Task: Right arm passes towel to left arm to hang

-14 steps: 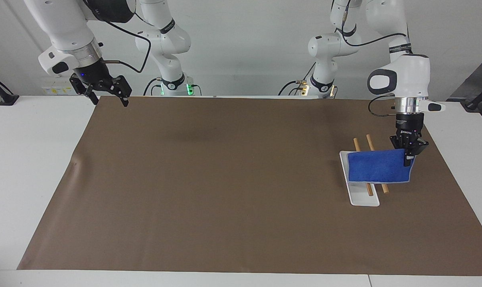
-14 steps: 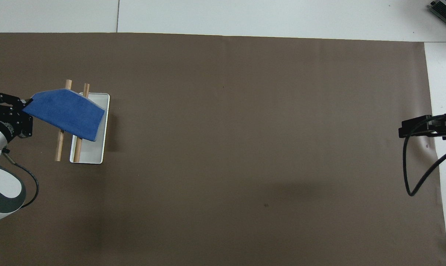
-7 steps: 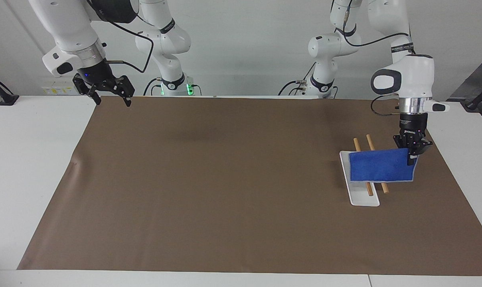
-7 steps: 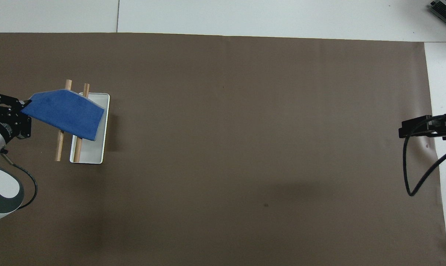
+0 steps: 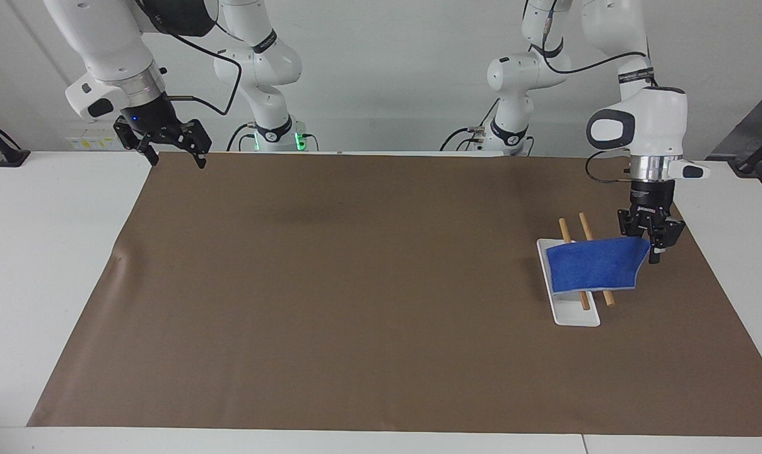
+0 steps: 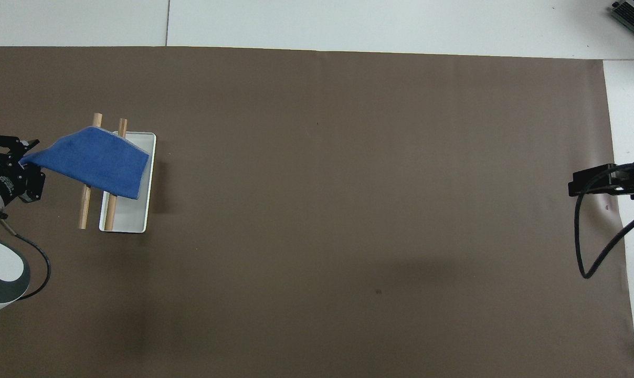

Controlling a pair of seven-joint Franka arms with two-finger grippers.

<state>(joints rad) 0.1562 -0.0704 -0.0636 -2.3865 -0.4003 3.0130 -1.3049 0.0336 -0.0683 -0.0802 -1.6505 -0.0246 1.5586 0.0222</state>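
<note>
White walls and a white table (image 5: 53,265) frame what you see, with a large brown rectangular mat (image 5: 356,302) spread over most of the tabletop. Your left gripper (image 5: 650,243) hangs at the left arm's end of the table, slanting down from the white jointed left arm (image 5: 646,120), and its fingers stand parted around the upper corner of the small royal-blue cloth towel (image 5: 592,265). You cannot tell whether a finger still touches that corner. From there the towel drapes across two thin wooden rods (image 5: 598,277) that lie side by side, and its other end covers part of the narrow white rectangular tray (image 5: 573,312). In the overhead view the towel (image 6: 94,163) sags from the gripper's (image 6: 10,157) side down toward the tray's (image 6: 128,223) rim, with the rods (image 6: 86,210) showing past both of its long edges. One rod lies in the tray, the other just beside it on the mat. Well apart, at the right arm's end, your right gripper (image 5: 173,148) waits with its fingers spread wide and nothing between them, over the mat's side edge, hung from the white jointed right arm (image 5: 113,57).
</note>
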